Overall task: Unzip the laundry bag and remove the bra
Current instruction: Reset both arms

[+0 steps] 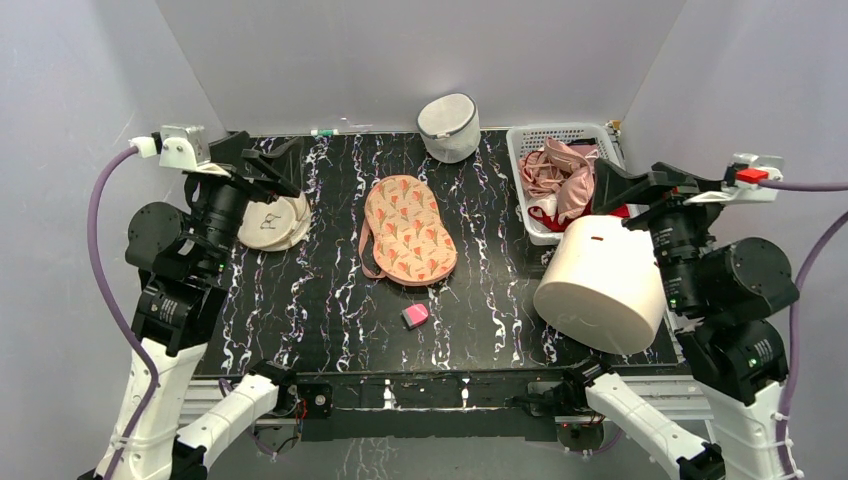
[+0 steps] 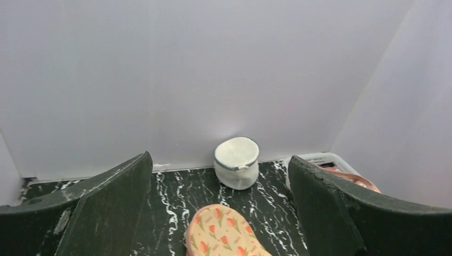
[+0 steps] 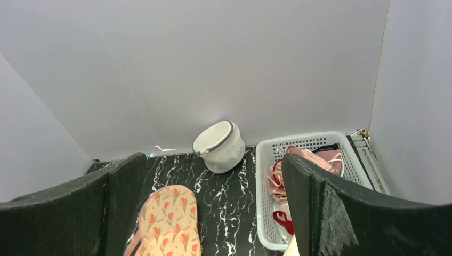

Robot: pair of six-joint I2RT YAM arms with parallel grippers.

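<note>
The laundry bag (image 1: 408, 228) is seen lying flat at the middle of the table (image 1: 330, 300), apparently zipped shut, with its loop strap (image 1: 365, 255) trailing at 8 o'clock. The bra is not seen; it is judged to be inside the closed case. Both arms are held high and well apart from it. The fingers of the left gripper (image 2: 219, 176) are spread wide with nothing between them, and so are those of the right gripper (image 3: 213, 165).

The zip pull cannot be made out in any view, so a blind pinch may land on the strap or on loose fabric instead. If the case is not pinned by one gripper while the other pulls, it is likely to slide over the glossy surface rather than open. The lining, or a thin strap of the garment inside, could be caught in the teeth if the pull is dragged at an angle.

A large cream cylinder (image 1: 600, 285) stands at 4 o'clock from the case, just beside the right arm, and could be knocked as that arm descends. A small pink object (image 1: 415, 316) at 6 o'clock might be swept away by a low approach
</note>
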